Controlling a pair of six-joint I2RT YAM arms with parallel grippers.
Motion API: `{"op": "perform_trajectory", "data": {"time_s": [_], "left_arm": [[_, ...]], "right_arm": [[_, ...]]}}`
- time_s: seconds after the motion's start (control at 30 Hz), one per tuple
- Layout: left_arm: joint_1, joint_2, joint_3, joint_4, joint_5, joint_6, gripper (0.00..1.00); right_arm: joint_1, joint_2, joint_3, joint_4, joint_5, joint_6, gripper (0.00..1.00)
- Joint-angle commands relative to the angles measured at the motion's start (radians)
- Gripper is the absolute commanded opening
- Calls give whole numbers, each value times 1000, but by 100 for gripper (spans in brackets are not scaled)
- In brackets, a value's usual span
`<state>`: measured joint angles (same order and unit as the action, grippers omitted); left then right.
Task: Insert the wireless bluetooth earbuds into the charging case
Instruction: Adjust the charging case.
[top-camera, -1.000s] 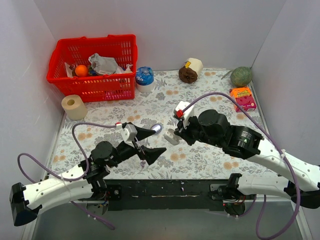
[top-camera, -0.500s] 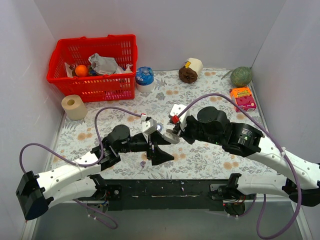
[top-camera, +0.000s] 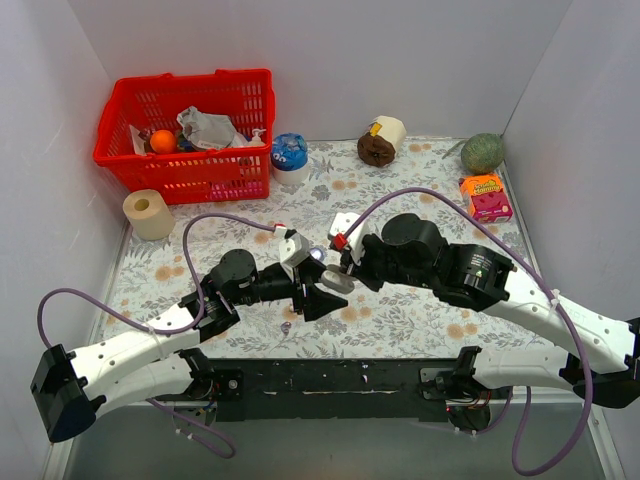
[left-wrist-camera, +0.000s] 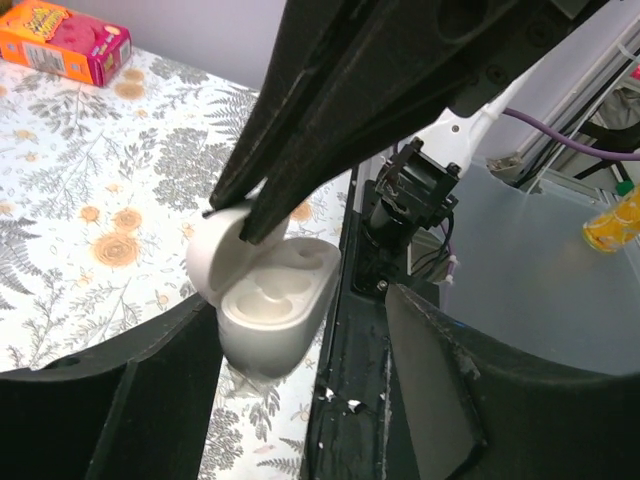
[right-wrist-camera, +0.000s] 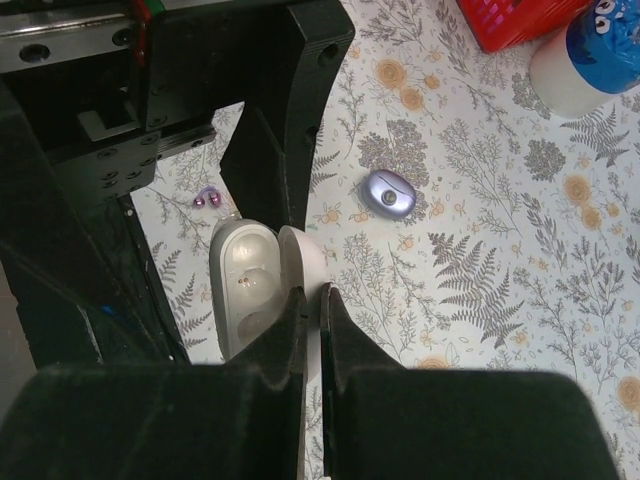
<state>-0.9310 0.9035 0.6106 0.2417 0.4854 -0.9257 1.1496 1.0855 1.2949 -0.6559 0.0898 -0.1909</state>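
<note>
Showing one case (right-wrist-camera: 245, 300), hinged open, with two sockets visible in its lower half. The right tool (right-wrist-camera: 312, 300) is closed tight on the raised lid (right-wrist-camera: 300, 262), pinching the lid's edge between its two fingers. The left tool (left-wrist-camera: 300, 300) stands part-open and grips nothing, with one finger on each side of the case's lower half: one finger is just beside the shell, the other apart from it. Two earbuds (right-wrist-camera: 208, 198) lie together on the bench (right-wrist-camera: 480, 260), near the case on the side away from its lid. One purple disc (right-wrist-camera: 385, 190) lies on the lid side, apart from the case.
</note>
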Motion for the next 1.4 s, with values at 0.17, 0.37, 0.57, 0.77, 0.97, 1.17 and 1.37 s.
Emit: {"op": "perform_trajectory", "data": {"time_s": [0.17,0.37,0.57,0.77,0.97,1.17,1.37], "left_arm": [[6,-12,-12,62,2,51,54],[6,-25,-48,100,2,60,47],[6,-51,-80,137,-16,64,46],[6,-60,-91,166,-24,53,47],[6,-60,-86,169,-21,50,48],[6,-52,-87,163,1,56,27],[6,-63,-103,186,-14,47,0]], "right_arm": [[19,4,24,56,-30,18,1],[21,2,20,65,-32,24,1],[22,-4,11,78,-39,36,1],[22,-1,6,81,-42,38,1],[22,2,6,79,-36,38,1],[22,-1,4,82,-41,42,1],[22,-4,-8,84,-45,47,1]]}}
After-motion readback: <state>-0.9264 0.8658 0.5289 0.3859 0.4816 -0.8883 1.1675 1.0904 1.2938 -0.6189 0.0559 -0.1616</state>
